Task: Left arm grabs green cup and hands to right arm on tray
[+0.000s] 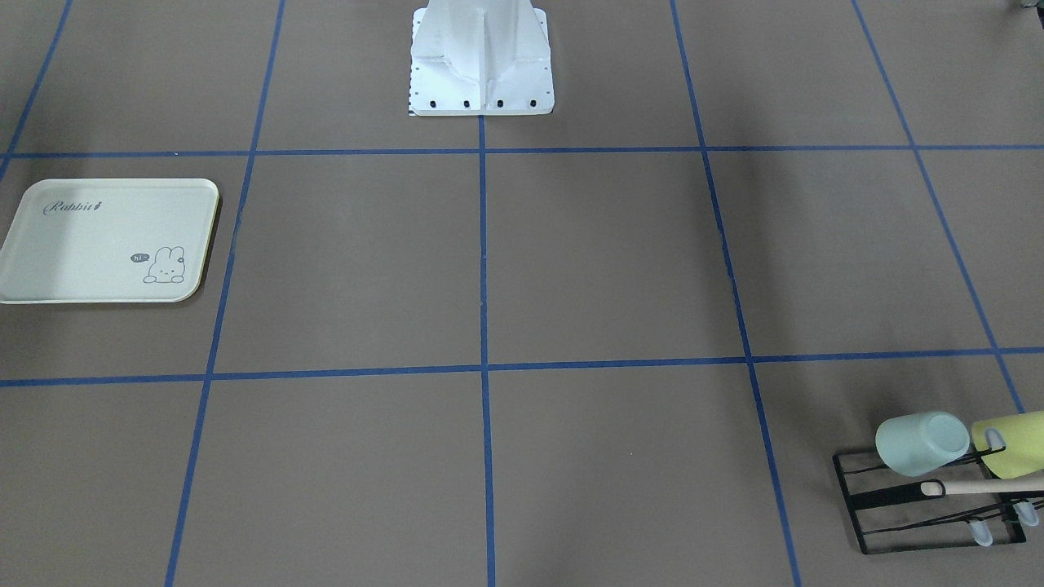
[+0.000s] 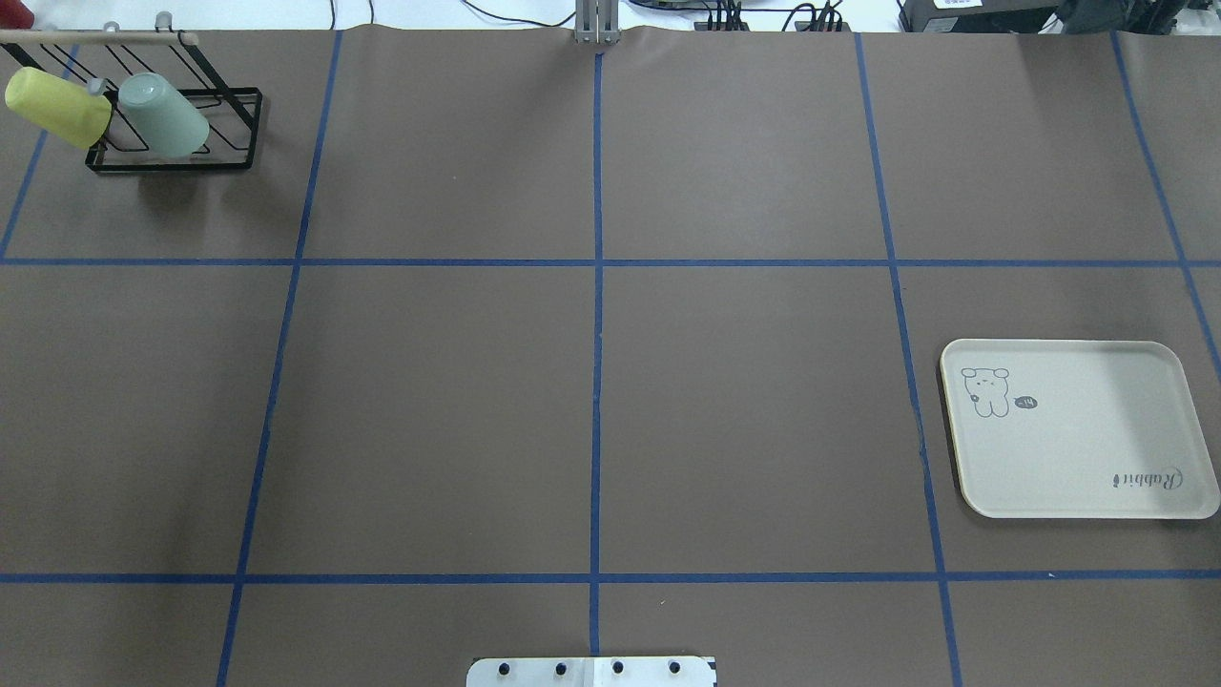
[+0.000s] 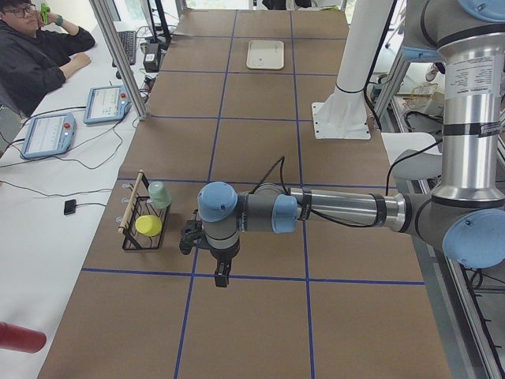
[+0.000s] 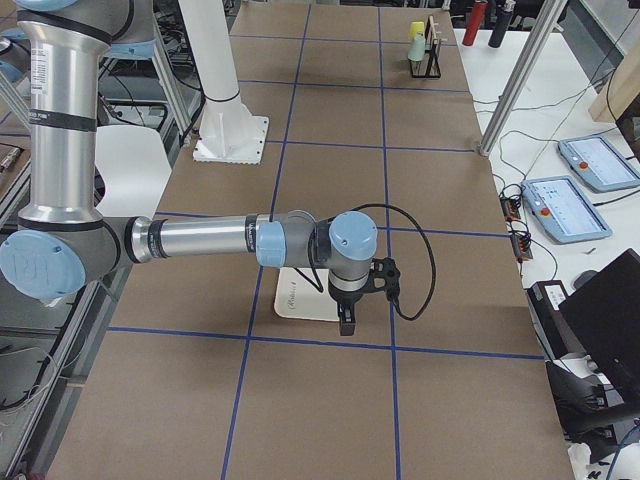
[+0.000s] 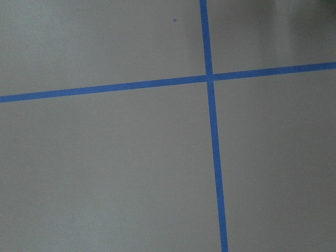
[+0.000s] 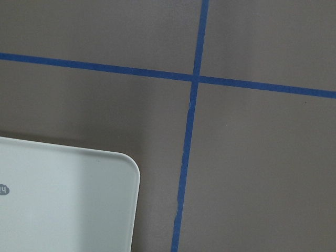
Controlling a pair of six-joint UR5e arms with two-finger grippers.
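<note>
Pale mint plastic marks our target. The green cup point(image 2: 164, 116) sits mouth-down and tilted on a prong of the black wire rack point(image 2: 172, 166), at about ten o'clock on the table in the overhead view, just beside a yellow cup point(image 2: 55, 105). The tray point(image 2: 1078, 477) lies at roughly four o'clock, well apart from the rack.

We judge the task to be at its very start, with the reach for the cup not yet begun. The left arm point(image 3: 331, 212) stretches level over the table, and the left gripper point(image 3: 222, 281) points straight down near the rack but apart from it. The right arm point(image 4: 200, 240) mirrors that pose, with the right gripper point(image 4: 347, 324) hanging over the tray's edge.

Only the side views show the fingers, so we cannot tell how far apart they stand, and we see nothing held. Next, we think the left wrist must swing toward the rack, match the cup's tilt and take its wall.
</note>
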